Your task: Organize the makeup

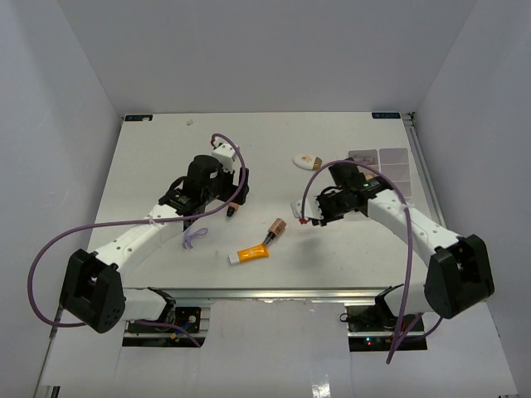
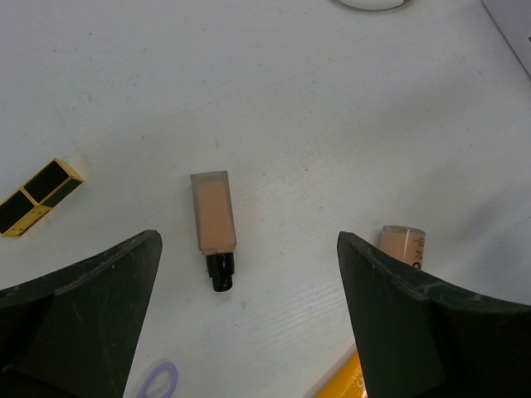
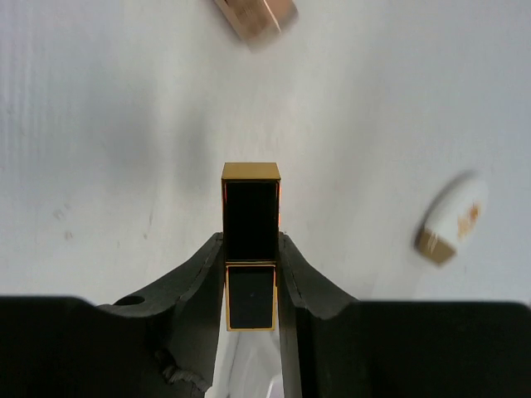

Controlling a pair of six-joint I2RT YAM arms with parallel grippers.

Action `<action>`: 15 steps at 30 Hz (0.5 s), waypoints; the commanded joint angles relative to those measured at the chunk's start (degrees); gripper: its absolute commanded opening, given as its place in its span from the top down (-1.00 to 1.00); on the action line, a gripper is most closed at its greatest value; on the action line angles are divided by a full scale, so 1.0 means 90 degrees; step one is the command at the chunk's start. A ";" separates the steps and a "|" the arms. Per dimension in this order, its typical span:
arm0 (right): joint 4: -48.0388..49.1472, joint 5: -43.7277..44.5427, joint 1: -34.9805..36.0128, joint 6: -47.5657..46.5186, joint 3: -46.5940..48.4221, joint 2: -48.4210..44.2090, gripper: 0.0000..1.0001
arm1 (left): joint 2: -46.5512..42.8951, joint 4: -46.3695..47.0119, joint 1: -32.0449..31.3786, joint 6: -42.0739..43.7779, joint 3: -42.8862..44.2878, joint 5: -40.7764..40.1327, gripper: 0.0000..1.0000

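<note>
My right gripper (image 3: 250, 242) is shut on a black-gold case (image 3: 250, 207) and holds it above the table; in the top view the right gripper (image 1: 309, 217) is mid-table. My left gripper (image 2: 249, 249) is open and empty, above a beige tube with a black cap (image 2: 214, 240). A second black-gold case (image 2: 37, 197) lies to its left, and another beige tube (image 2: 404, 243) shows behind its right finger. The orange tube (image 1: 249, 254), brown lipstick (image 1: 276, 228), purple loop (image 1: 193, 238) and white oval compact (image 1: 306, 159) lie on the table.
The white divided tray (image 1: 406, 170) stands at the far right, beyond the right gripper. The compact (image 3: 452, 220) lies to the right of the held case in the right wrist view. White walls close in the table on three sides.
</note>
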 commanded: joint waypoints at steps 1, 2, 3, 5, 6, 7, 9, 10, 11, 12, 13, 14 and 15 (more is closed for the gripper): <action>0.0236 0.0224 -0.1152 0.0177 -0.0308 -0.0680 0.67 | -0.0153 0.0039 0.0035 -0.0048 0.0144 0.0170 -0.96; 0.0287 0.0249 -0.1380 0.0153 -0.0322 -0.0759 0.67 | -0.0153 0.0033 0.0035 -0.0048 0.0142 0.0174 -0.96; 0.0356 0.0307 -0.1548 0.0128 -0.0325 -0.0794 0.67 | -0.0137 0.0032 0.0035 -0.0048 0.0142 0.0184 -0.96; 0.0508 0.0458 -0.1887 0.0071 -0.0332 -0.0814 0.66 | -0.0092 0.0039 0.0035 -0.0048 0.0142 0.0221 -0.96; 0.0561 0.0496 -0.2039 0.0052 -0.0332 -0.0797 0.66 | -0.0085 0.0039 0.0035 -0.0048 0.0142 0.0237 -0.96; 0.0632 0.0497 -0.2198 0.0046 -0.0320 -0.0757 0.66 | -0.0076 0.0039 0.0035 -0.0052 0.0138 0.0243 -0.96; 0.0752 0.0488 -0.2469 0.0054 -0.0246 -0.0650 0.66 | -0.0057 0.0039 0.0035 -0.0050 0.0124 0.0243 -0.96; 0.0797 0.0487 -0.2577 0.0056 -0.0201 -0.0602 0.65 | -0.0050 0.0044 0.0035 -0.0042 0.0123 0.0232 -0.96; 0.0831 0.0473 -0.2666 0.0042 -0.0167 -0.0563 0.65 | -0.0043 0.0051 0.0035 -0.0034 0.0120 0.0223 -0.96; 0.0852 0.0443 -0.2732 0.0012 -0.0146 -0.0532 0.65 | -0.0038 0.0056 0.0035 -0.0023 0.0115 0.0223 -0.96; 0.0887 0.0450 -0.2789 -0.0028 -0.0134 -0.0496 0.65 | -0.0031 0.0058 0.0035 -0.0016 0.0113 0.0223 -0.96; 0.0935 0.0489 -0.2838 -0.0077 -0.0130 -0.0457 0.64 | -0.0022 0.0058 0.0035 -0.0012 0.0113 0.0223 -0.96; 0.0991 0.0520 -0.2886 -0.0117 -0.0129 -0.0415 0.64 | -0.0016 0.0056 0.0035 -0.0009 0.0113 0.0223 -0.96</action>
